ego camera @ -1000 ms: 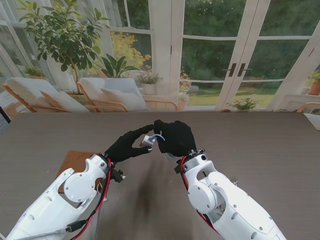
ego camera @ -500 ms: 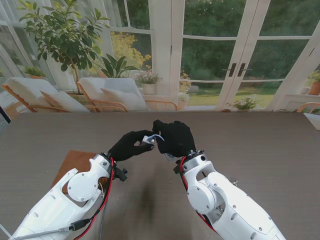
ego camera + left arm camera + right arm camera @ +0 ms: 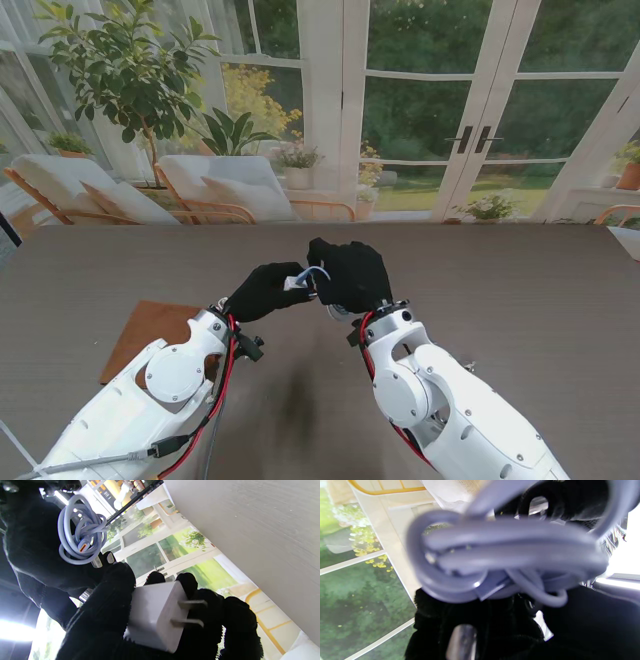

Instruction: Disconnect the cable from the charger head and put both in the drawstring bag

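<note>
The white cube-shaped charger head sits mid-table, raised between the black-gloved left hand and black-gloved right hand, whose fingertips meet. From the left wrist, the left fingers pinch the charger head, prongs bare; the coiled pale-blue cable lies against the right hand. From the right wrist, the blurred cable seems clasped by curled fingers.

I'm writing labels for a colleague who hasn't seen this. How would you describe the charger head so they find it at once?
Look above the middle of the brown table, where two black-gloved hands meet. The left hand holds the charger head: a small white block with two flat metal prongs sticking out. Its neighbour, the coiled pale-blue cable in the right hand, is round and looped instead.
</note>
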Controlling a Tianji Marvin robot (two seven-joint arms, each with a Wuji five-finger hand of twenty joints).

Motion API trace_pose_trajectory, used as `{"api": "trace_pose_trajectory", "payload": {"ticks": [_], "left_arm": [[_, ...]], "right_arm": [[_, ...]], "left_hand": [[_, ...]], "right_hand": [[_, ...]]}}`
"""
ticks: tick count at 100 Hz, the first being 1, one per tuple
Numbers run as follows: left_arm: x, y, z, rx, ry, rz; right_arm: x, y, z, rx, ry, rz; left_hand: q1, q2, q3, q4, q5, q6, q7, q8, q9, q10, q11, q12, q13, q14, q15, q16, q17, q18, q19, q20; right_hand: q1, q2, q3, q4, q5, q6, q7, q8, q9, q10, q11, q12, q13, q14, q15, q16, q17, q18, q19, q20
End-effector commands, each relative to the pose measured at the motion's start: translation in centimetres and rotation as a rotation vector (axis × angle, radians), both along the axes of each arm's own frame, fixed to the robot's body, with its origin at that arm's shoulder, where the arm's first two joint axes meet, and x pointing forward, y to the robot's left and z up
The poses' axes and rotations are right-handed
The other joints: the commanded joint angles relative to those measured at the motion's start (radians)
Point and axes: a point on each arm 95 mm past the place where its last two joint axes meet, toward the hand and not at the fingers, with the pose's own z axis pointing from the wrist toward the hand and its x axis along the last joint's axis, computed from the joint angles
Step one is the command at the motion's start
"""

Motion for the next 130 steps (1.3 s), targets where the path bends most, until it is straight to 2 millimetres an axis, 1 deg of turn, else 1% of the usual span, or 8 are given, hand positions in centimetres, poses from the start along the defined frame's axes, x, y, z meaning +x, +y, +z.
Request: {"api": "trace_pose_trajectory", "payload": {"ticks": [1,9,15,28,40,71,92,130], "left_arm": [[-0.2,-0.5,-0.1,0.024,-0.002,-0.015],[-0.2,-0.5,-0.2,0.034,-0.012,-0.01],[-0.2,-0.6,-0.3,0.045,-0.023,-0.01],[-0.3,-0.7,-0.3,0.051,-0.051,-0.019],[-0.4,-0.7,-0.3,0.044,-0.071,-0.018],[-0.6,-0.7,-0.4,0.039,-0.109,0.008],[-0.9,-0.6,-0.6,0.077,-0.11,-0.01],[-1.4,-0.6,-0.7,0.089,-0.087,-0.014]], "right_arm": [[0.1,0.3,0.0,-0.003,0.012,0.002],[0.4,0.2,-0.1,-0.011,0.015,-0.004],[0.6,0.1,-0.2,-0.017,0.016,-0.009],[0.9,0.0,-0.4,-0.016,0.021,-0.021],[1.0,-0.1,-0.5,-0.019,0.024,-0.024],[1.2,-0.2,-0.6,-0.02,0.03,-0.032],[1.6,-0.3,-0.6,0.007,0.049,-0.055],[2.4,-0.7,-0.8,0.062,0.076,-0.097]], "left_hand": [[-0.007,0.104,0.096,-0.007,0.062,0.003,0.089,0.056,0.053,0.032,0.088,0.058,0.118,0.004,0.204,0.008,0.062,-0.026,0.083,0.066],[-0.103,0.122,0.19,-0.007,0.114,0.028,0.158,0.14,0.119,0.007,0.185,0.09,0.233,-0.045,0.315,-0.042,0.19,0.011,0.163,0.072],[-0.167,0.144,0.244,0.016,0.151,0.031,0.194,0.194,0.161,-0.017,0.241,0.108,0.305,-0.086,0.374,-0.083,0.277,0.025,0.224,0.036],[-0.196,0.184,0.22,0.014,0.219,0.023,0.26,0.251,0.231,-0.045,0.296,0.123,0.383,-0.122,0.425,-0.124,0.391,0.047,0.299,-0.05],[-0.184,0.181,0.218,0.017,0.261,0.023,0.277,0.263,0.263,-0.042,0.297,0.124,0.383,-0.112,0.433,-0.125,0.413,0.059,0.305,-0.065],[-0.255,0.092,0.412,0.049,0.373,0.026,0.328,0.295,0.292,-0.036,0.389,0.057,0.383,-0.08,0.463,-0.143,0.508,0.108,0.361,-0.149],[-0.268,0.084,0.435,0.057,0.39,0.024,0.342,0.305,0.292,-0.045,0.431,0.029,0.383,-0.095,0.48,-0.151,0.535,0.108,0.384,-0.179],[-0.263,0.088,0.433,0.056,0.385,0.028,0.344,0.312,0.289,-0.039,0.433,0.012,0.382,-0.092,0.482,-0.156,0.534,0.11,0.389,-0.195]], "right_hand": [[0.056,0.022,0.031,0.015,0.036,-0.115,0.148,0.077,0.066,0.082,0.044,0.02,0.026,-0.206,0.059,0.013,0.499,-0.033,0.056,0.033],[0.059,0.024,0.028,0.016,0.034,-0.111,0.15,0.077,0.064,0.085,0.046,0.021,0.026,-0.206,0.059,0.013,0.499,-0.03,0.06,0.036],[0.061,0.024,0.026,0.016,0.033,-0.108,0.151,0.076,0.064,0.084,0.048,0.021,0.026,-0.209,0.059,0.013,0.501,-0.032,0.065,0.038],[0.065,0.027,0.023,0.018,0.029,-0.102,0.154,0.074,0.063,0.085,0.052,0.021,0.026,-0.213,0.064,0.017,0.503,-0.035,0.077,0.045],[0.066,0.028,0.021,0.018,0.028,-0.101,0.156,0.073,0.062,0.085,0.053,0.02,0.026,-0.214,0.065,0.018,0.503,-0.036,0.08,0.047],[0.068,0.026,0.021,0.019,0.03,-0.097,0.159,0.07,0.063,0.086,0.056,0.018,0.026,-0.226,0.075,0.028,0.509,-0.05,0.104,0.06],[0.074,0.018,0.028,0.019,0.04,-0.077,0.162,0.066,0.098,0.088,0.048,0.009,0.026,-0.246,0.117,0.076,0.535,-0.122,0.234,0.129],[0.077,-0.016,0.047,0.025,0.142,-0.115,0.131,0.099,0.159,0.113,0.056,0.031,0.024,-0.21,0.154,0.123,0.56,-0.173,0.375,0.195]]}}
